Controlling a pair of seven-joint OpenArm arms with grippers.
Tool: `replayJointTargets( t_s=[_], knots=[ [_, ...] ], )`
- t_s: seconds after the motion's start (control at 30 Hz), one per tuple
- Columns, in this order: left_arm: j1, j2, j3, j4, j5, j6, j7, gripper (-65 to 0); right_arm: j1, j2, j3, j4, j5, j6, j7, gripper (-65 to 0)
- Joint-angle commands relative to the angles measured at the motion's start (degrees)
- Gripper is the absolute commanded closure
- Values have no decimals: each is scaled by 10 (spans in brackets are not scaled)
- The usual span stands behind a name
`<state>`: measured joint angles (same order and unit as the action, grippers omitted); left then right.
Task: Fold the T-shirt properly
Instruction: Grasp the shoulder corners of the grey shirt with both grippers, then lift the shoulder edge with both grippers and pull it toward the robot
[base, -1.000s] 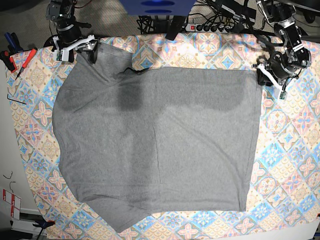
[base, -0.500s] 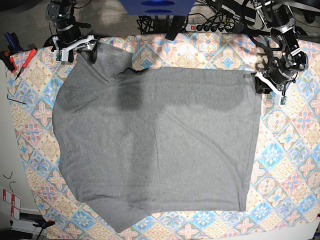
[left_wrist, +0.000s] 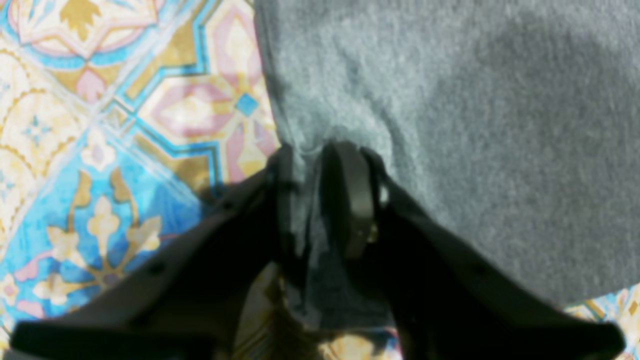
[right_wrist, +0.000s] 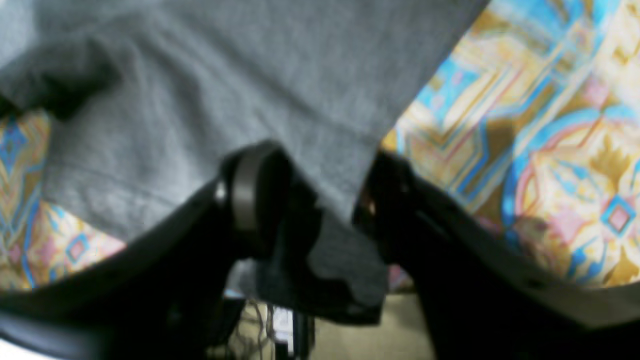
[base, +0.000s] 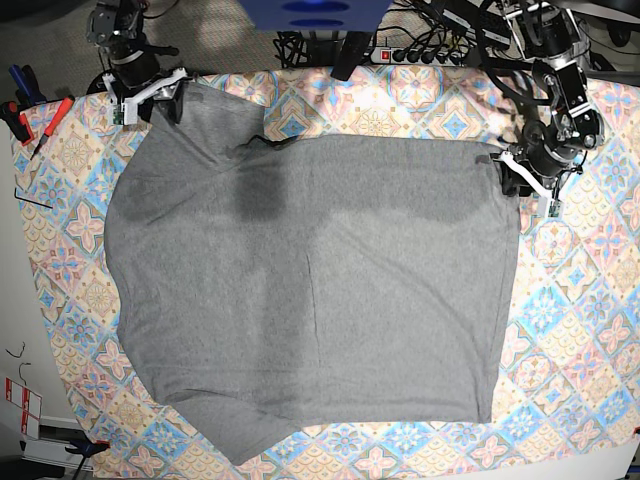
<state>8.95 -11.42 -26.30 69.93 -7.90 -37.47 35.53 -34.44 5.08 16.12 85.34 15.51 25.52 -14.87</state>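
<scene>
- On the tablecloth (base: 590, 300): T-shirt (base: 320, 290) spread flat and wide, covering most of the patterned cloth, heather grey with no print.
- Looks partly folded already, with a darker band across the upper part of the T-shirt and a straight edge along the side toward the left gripper.
- Near the far-right corner of the T-shirt in the base view: left gripper (base: 512, 175), sitting right at that corner.
- Up close in the left wrist view: left gripper (left_wrist: 310, 200) partly open and closing on the T-shirt (left_wrist: 475, 150) edge, a little ridge of grey fabric between the black fingers (left_wrist: 350, 200), puckers running out from there.
- Beside that gripper: bare tablecloth (left_wrist: 125, 125) showing pink, blue and gold.
- At the far-left corner of the T-shirt in the base view: right gripper (base: 165, 95), over the raised bit of fabric there.
- In the right wrist view: right gripper (right_wrist: 310, 200) roughly half open, T-shirt (right_wrist: 225, 75) hem hanging down into the gap between the fingers (right_wrist: 250, 195), fabric against one finger, clear space at the other; can't tell whether it's actually clamped.
- On the tablecloth, past the T-shirt's left side: red-handled tool (base: 50, 120) lying near the edge.
</scene>
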Motion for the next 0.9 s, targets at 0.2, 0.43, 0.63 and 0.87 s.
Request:
replayJointTargets(
  t_s=[0.2,0.43,0.63,0.87],
  knots=[
    [15,17,69,-18,30,-25,87,-67,10,5,1,4,4,5,-15,-44],
    [31,21,89,-17,28,-25,35,-35,27,7,2,7,4,5,-54,-15],
    [42,21,89,-15,24,-25,31,-32,27,22,7,32,4,5,-53,-14],
    [66,21,84,6,23,-25,31,-32,22,22,38,88,4,5,-54,-14]
  ],
)
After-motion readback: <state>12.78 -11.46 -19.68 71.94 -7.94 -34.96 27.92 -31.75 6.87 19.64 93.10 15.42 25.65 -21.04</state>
